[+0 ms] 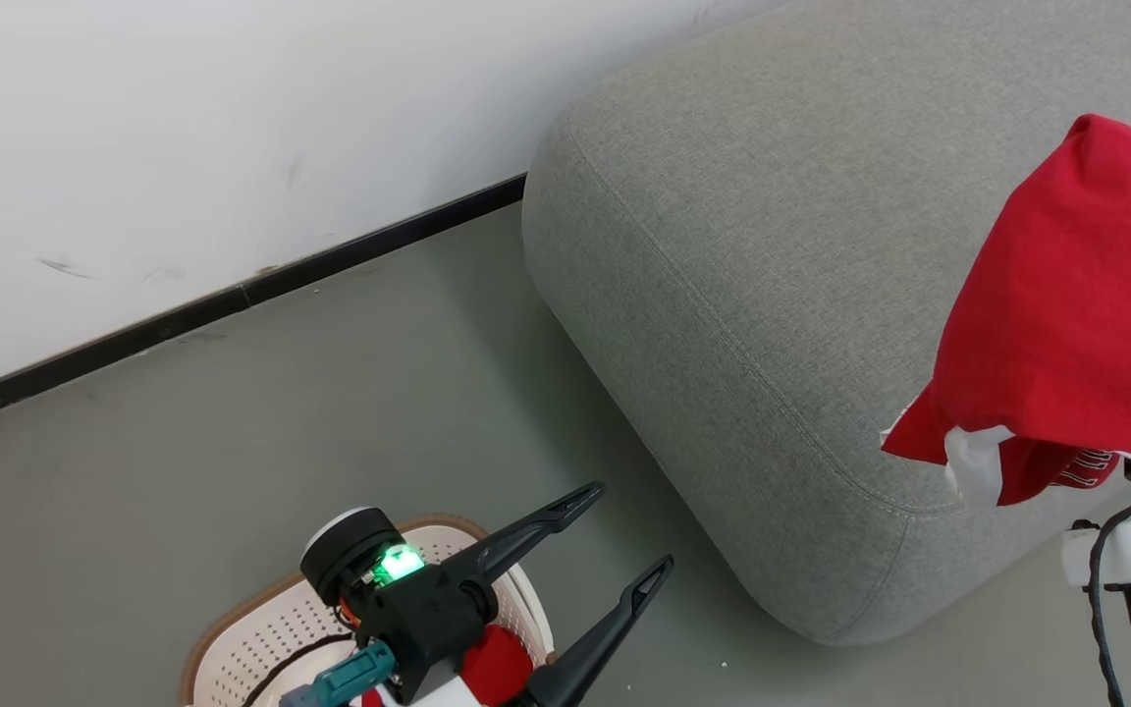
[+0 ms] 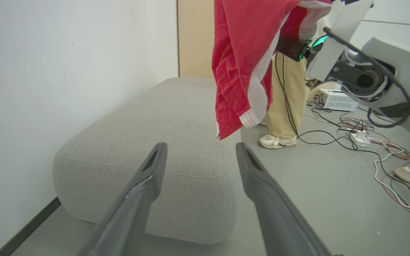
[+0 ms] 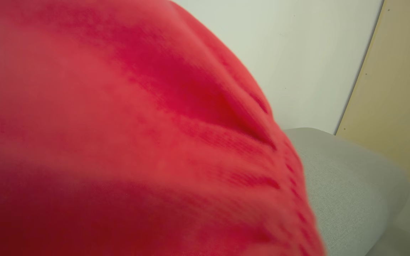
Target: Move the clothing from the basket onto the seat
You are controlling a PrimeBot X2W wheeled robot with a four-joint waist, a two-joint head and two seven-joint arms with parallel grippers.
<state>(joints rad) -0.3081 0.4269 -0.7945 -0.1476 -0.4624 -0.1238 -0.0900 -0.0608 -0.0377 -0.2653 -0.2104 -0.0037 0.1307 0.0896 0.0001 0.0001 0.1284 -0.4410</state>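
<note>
Red garment [image 2: 244, 64] hangs with its long axis vertical in the left wrist view, bunched top at 12 o'clock, loose hem pointing to 6 o'clock; in the head view it sits at 3 o'clock [image 1: 1076, 314], peak up, hem toward 7 o'clock; it hangs over the seat [image 1: 772, 295], near the right edge as the left wrist view shows it; hem looks clear of the fabric, can't tell for sure; right gripper's fingers are buried in the cloth, jaws nearly closed, pinching the garment, which drapes over the arm's end; right wrist view is mostly blurred red cloth [image 3: 119, 142] with the seat [image 3: 351, 185] at 4 o'clock; left gripper [image 1: 626, 526] at 6 o'clock in the head view, fingers aimed at 2 o'clock, jaws spread wide, holding nothing, touching nothing; it hovers above the basket [image 1: 261, 628] at 7 o'clock, where more red clothing [image 1: 497, 663] lies; garment looks soft, bright red, with a white panel down one side, white-stitched hem, white stripe trim near the lower edge; seat is grey woven fabric with rounded corners and a stitched seam.
</note>
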